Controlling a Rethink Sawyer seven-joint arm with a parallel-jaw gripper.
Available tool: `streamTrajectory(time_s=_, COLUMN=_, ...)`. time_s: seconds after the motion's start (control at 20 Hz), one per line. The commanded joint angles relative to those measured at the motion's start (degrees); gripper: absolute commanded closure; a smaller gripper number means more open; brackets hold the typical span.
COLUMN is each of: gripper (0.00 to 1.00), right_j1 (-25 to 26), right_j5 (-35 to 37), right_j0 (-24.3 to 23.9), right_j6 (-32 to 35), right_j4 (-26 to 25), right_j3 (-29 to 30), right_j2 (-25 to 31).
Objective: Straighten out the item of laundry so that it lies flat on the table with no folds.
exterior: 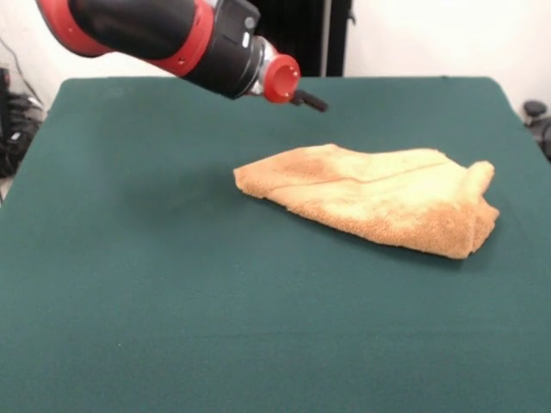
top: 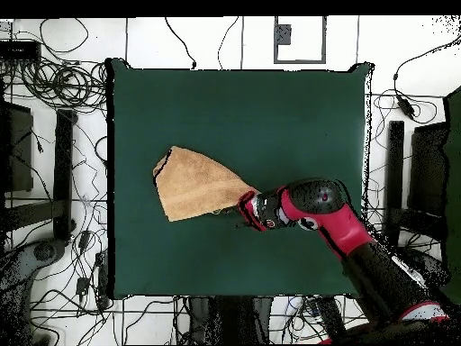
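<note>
An orange-tan terry-cloth hand towel (exterior: 379, 198) is seen lying on the dark green surface (exterior: 172, 301). It is not flat. In the front view one part is folded over the rest, and a fold line runs across the top. The end on the right of that view is bunched up and thick. In the overhead view the towel (top: 194, 184) is shaped like a wedge and is found left of the middle of the surface (top: 297, 117). The red and black arm (exterior: 164, 34) is held above the surface, and its pincer (exterior: 308, 101) is pointed toward the towel. It is near the towel's edge. Whether the pincer is wide or narrow cannot be told, since only a small dark tip is seen.
</note>
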Motion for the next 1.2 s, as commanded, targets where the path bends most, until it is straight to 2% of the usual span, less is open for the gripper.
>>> streamTrajectory(time_s=0.05, gripper=0.00, right_j1=1.5, right_j5=-5.8, right_j0=7.9, right_j6=1.4, right_j4=-12.5, right_j3=-10.7, right_j2=-6.9)
streamTrajectory(time_s=0.3, gripper=0.00, right_j1=-0.8, right_j5=-18.7, right_j0=11.9, right_j6=3.3, right_j4=-23.5, right_j3=-15.2, right_j2=-11.1)
streamTrajectory(time_s=0.45, gripper=0.00, right_j1=-0.9, right_j5=-22.4, right_j0=12.0, right_j6=4.1, right_j4=-25.9, right_j3=-15.6, right_j2=-11.1)
streamTrajectory(time_s=0.6, gripper=0.00, right_j1=-0.3, right_j5=-25.9, right_j0=10.7, right_j6=3.9, right_j4=-26.4, right_j3=-14.8, right_j2=-9.6)
streamTrajectory(time_s=0.75, gripper=0.00, right_j1=-0.7, right_j5=-26.3, right_j0=11.5, right_j6=5.1, right_j4=-24.8, right_j3=-15.3, right_j2=-8.3)
streamTrajectory(time_s=1.05, gripper=0.00, right_j1=-2.0, right_j5=-26.4, right_j0=9.5, right_j6=6.1, right_j4=-21.4, right_j3=-11.8, right_j2=-5.5)
streamTrajectory(time_s=1.2, gripper=0.00, right_j1=-2.3, right_j5=-30.5, right_j0=8.7, right_j6=7.8, right_j4=-20.5, right_j3=-10.0, right_j2=-4.5)
